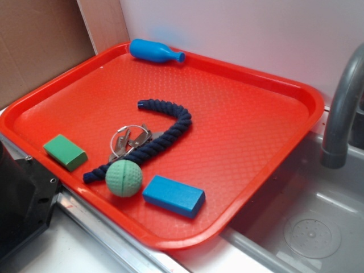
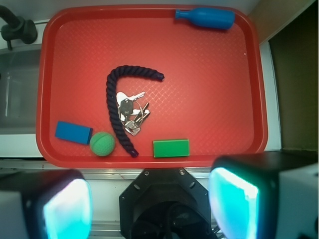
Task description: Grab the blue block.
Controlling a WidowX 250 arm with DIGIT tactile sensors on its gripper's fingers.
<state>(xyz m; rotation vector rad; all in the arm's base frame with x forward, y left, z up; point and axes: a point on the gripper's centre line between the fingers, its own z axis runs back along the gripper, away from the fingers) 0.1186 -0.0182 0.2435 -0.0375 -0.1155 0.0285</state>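
The gripper (image 2: 149, 204) appears only in the wrist view, at the bottom of the frame. Its two fingers (image 2: 238, 201) stand wide apart with nothing between them. It hangs above the counter strip just outside the tray's long edge, clear of the tray and touching no object.

The red tray (image 1: 256, 114) carries all the objects. Its textured floor is bordered by a raised rim.

The blue block (image 1: 173, 195) lies flat on the tray floor in the corner nearest the sink, close to the long edge beside the gripper. It touches nothing. The green ball (image 1: 124, 178) sits just beside it along that same edge.

A dark blue rope (image 1: 165, 136) curves from beside the ball toward the tray centre and ends in a hook shape. A bunch of keys (image 1: 129, 141) on a ring lies against the rope's inner side.

A green block (image 1: 65, 152) lies flat further along the same long edge, beyond the rope end, apart from the other objects.

A blue bottle (image 1: 154, 51) lies on its side against the opposite long edge, near the corner away from the sink.

Beside the tray's short edge is a metal sink (image 1: 307, 222) with a grey faucet (image 1: 341, 108).
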